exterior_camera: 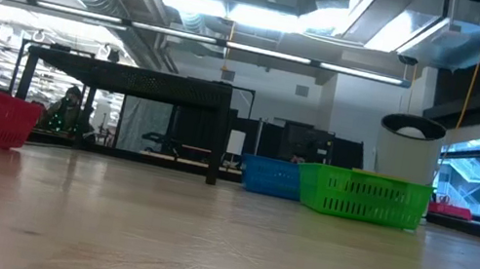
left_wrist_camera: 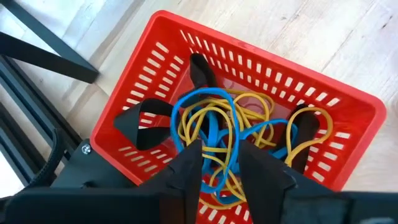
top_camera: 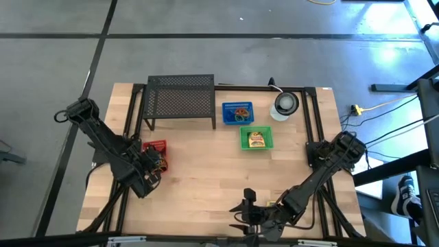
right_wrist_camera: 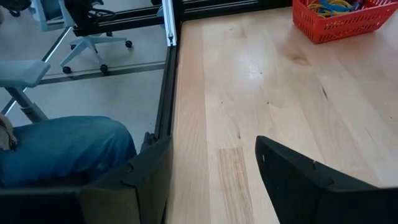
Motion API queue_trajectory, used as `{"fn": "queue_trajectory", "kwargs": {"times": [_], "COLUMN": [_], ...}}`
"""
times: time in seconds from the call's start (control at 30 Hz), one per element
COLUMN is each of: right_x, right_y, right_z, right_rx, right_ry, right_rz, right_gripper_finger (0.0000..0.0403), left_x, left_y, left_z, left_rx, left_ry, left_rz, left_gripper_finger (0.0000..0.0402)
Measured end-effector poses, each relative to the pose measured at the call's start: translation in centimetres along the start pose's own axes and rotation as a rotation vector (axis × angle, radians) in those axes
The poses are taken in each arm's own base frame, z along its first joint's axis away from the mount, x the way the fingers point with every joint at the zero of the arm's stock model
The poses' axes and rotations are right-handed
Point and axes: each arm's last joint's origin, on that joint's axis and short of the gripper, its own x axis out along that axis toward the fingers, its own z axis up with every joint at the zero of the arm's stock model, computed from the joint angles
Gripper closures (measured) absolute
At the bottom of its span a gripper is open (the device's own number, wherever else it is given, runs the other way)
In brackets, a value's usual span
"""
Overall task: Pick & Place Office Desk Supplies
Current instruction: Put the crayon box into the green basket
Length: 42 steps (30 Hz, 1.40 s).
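A red basket [left_wrist_camera: 249, 99] stands on the table's left side [top_camera: 155, 146]. It holds a tangle of blue and yellow loops [left_wrist_camera: 217, 127] and black clips [left_wrist_camera: 200, 70]. My left gripper [left_wrist_camera: 222, 171] hangs over the basket's near side, pointing steeply down, open, with the loops showing in the gap between its fingers. My right gripper [right_wrist_camera: 214, 180] waits near the table's front edge [top_camera: 245, 206], open over bare wood, with nothing between its fingers. My left gripper stands right over the blue and yellow loops [left_wrist_camera: 219, 149] from above. Its own fingers hide the tips, so I cannot tell whether they touch the loops.
A black mesh shelf [top_camera: 180, 99] stands at the back. Right of it are a blue basket [top_camera: 237, 113], a green basket [top_camera: 256, 138] and a round grey-white object [top_camera: 285, 104]. A person's leg [right_wrist_camera: 62, 146] shows beside the table's edge.
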Motion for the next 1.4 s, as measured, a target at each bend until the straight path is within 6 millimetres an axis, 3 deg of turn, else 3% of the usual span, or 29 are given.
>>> {"fn": "queue_trajectory", "kwargs": {"times": [0.2,0.47,0.73,0.9,1.13,1.27,1.4], "right_x": [0.2,0.2,-0.3,-0.8,-1.2,-1.8,-2.2], "right_y": [-0.6,-1.6,-1.7,-1.6,-3.1,-4.5,-5.1], "right_z": [-0.4,-1.8,-2.9,-3.5,-4.3,-4.9,-5.1], "right_rx": [0.104,0.512,0.883,1.045,1.102,1.123,1.123], "right_ry": [0.051,0.312,0.672,0.887,0.902,0.838,0.779], "right_rz": [-0.034,-0.048,-0.053,-0.105,-0.334,-0.567,-0.677], "right_gripper_finger": [0.0174,0.0174,0.0174,0.0174,0.0174,0.0174,0.0174], "left_x": [0.2,-1.7,-5.3,-6.4,-6.6,-6.7,-6.8], "left_y": [0.3,1.7,1.1,0.9,0.1,-0.4,-0.9], "left_z": [0.4,2.2,4.7,5.7,6.1,6.2,6.4], "left_rx": [-0.01,-0.041,-0.044,-0.055,-0.024,-0.011,0.012], "left_ry": [0.009,0.059,-0.176,-0.351,-0.483,-0.526,-0.557], "left_rz": [0.04,0.192,0.092,0.058,0.014,-0.016,-0.04], "left_gripper_finger": [0.0277,0.0272,0.0272,0.0272,0.0272,0.0272,0.0272]}}
